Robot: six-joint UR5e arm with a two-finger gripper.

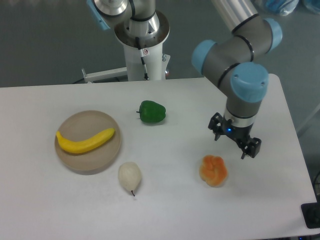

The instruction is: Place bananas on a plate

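The jaws stand apart with nothing between them: two dark fingers splay out below the wrist, one toward 10 o'clock and one toward 4 o'clock, and the gripper (235,137) hangs over bare worktop on the right side of the scene. The arm (239,52) rises from it toward 12 o'clock, grey with blue joint caps, and bends back toward the white base column (143,45) at the far edge of the worktop.

Just beside the gripper, at about 7 o'clock from it, sits a lumpy orange fruit (214,170), apart from the fingers and not touched by them. Farther off, at 9 o'clock from the gripper, a green bell pepper (151,112) lies near the middle of the white worktop (170,210).

Well apart from the gripper, across the worktop at roughly 9 o'clock, lies the round tan plate (75,160). The yellow banana (85,142) rests on top of it, lying across the plate's middle with its curve bowing downward and both ends within the rim. A pale pear-shaped item (129,176) sits on the worktop just beside the plate, at 4 o'clock from it, its stem pointing toward 6 o'clock.
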